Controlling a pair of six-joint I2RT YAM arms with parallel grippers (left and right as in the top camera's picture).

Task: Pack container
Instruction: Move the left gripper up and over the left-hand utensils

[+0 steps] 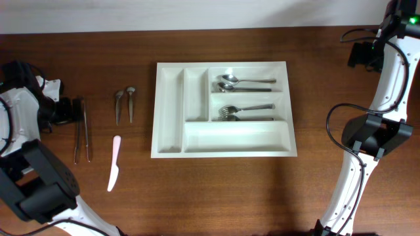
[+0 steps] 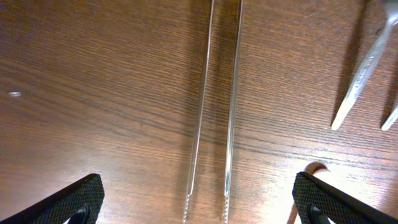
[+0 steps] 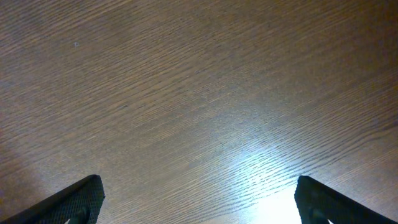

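I find the tray [image 1: 169, 111] lying flat at mid-table, long side crosswise, with spoons [image 1: 239, 82] in its far crosswise compartment and forks [image 1: 239, 113] in the middle one. The left gripper [image 2: 199, 202] stands wide open and holds nothing, low over the tongs [image 2: 214, 112], whose two arms run between its fingers (no contact that I can see). Two loose spoons [image 1: 125, 103] and a pale knife [image 1: 114, 164] lie between tongs and tray. The right gripper [image 3: 199, 202] is likewise spread wide and empty, over the table [image 3: 186, 93] well to the right of the tray.
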